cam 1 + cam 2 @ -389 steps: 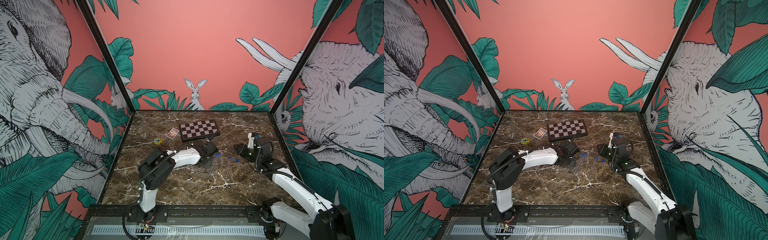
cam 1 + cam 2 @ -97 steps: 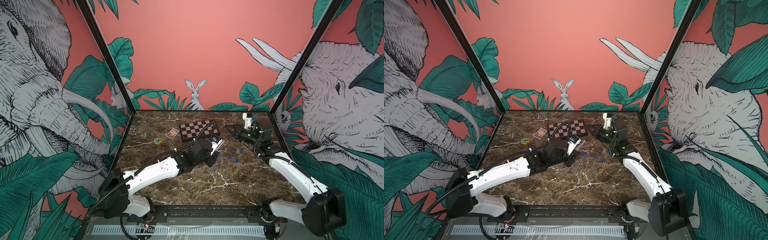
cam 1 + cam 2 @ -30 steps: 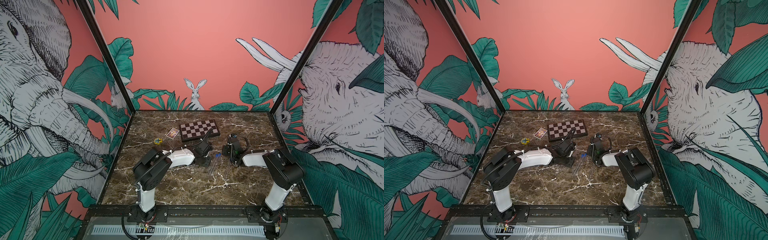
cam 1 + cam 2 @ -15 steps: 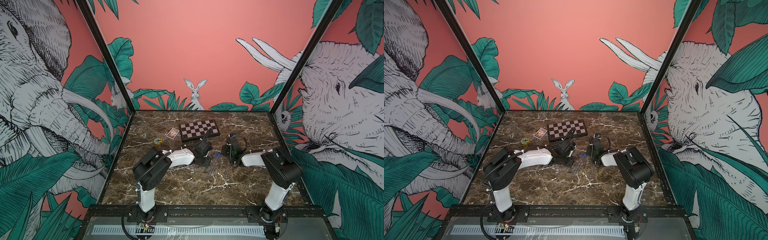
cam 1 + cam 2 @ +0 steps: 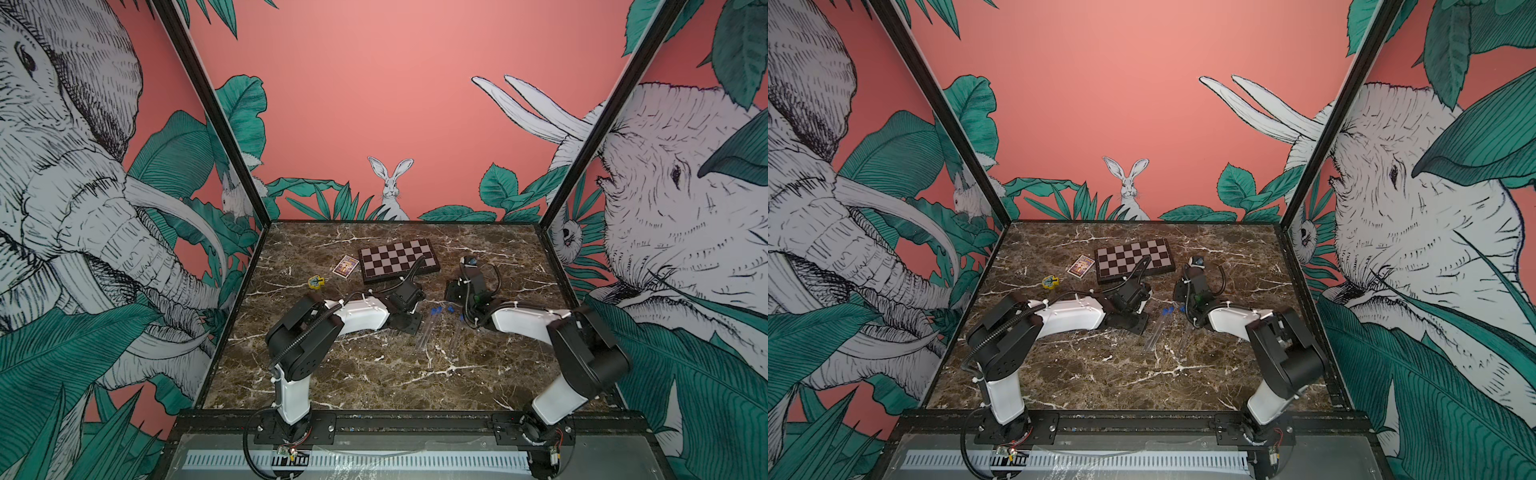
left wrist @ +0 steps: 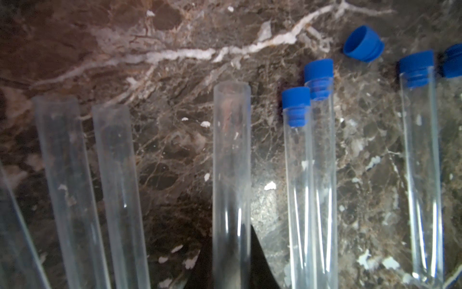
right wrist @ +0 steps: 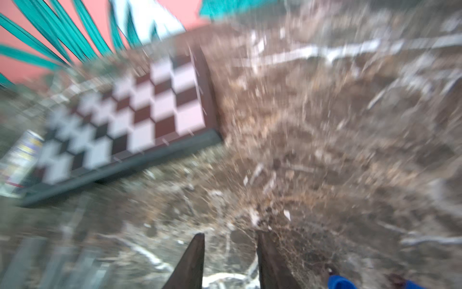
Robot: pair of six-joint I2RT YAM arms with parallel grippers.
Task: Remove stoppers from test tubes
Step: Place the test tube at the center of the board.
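My left gripper [image 6: 231,252] is shut on a clear test tube [image 6: 231,162] whose mouth is open, with no stopper in it. Two more open tubes [image 6: 60,155] lie beside it. Three tubes carry blue stoppers [image 6: 296,98], and a loose stopper [image 6: 363,46] lies on the marble past them. My right gripper [image 7: 228,237] stands open over bare marble with nothing between its fingers; a blue stopper [image 7: 340,282] lies just beside it. In both top views the left gripper [image 5: 409,322] [image 5: 1133,322] and the right gripper [image 5: 452,292] [image 5: 1179,291] flank the tubes [image 5: 428,332] [image 5: 1158,330].
A chessboard [image 5: 398,260] [image 7: 130,112] lies at the back, just beyond the grippers. A small card box [image 5: 345,266] and a yellow-and-blue toy [image 5: 316,282] sit to its left. Side walls close in the marble table [image 5: 374,374].
My right gripper's jaws have opened and the arm has swung leftward and down. The left arm stays low, still shut on its tube.
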